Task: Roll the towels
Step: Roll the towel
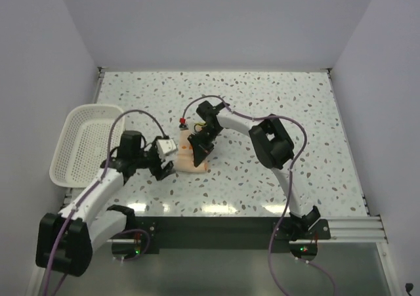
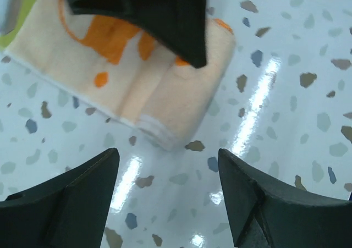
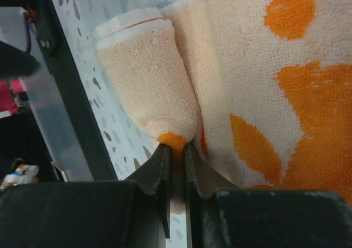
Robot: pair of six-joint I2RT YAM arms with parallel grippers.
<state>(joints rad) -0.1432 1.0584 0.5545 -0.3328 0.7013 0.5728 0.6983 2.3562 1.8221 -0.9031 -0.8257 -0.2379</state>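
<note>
Right gripper (image 3: 176, 152) clamped on the towel (image 3: 148, 77) at its rolled edge; left gripper (image 2: 168, 154) spread wide, just short of it. Towel sits mid-worktop (image 1: 275, 105), glossy and speckled, pale plain walls (image 1: 216, 20) around, white mesh basket (image 1: 82, 145) far left.

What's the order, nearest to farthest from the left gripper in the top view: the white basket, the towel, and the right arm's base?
1. Towel, just to the right of the left gripper.
2. White basket, off to its left.
3. Right arm's base, far right at the near edge.
</note>
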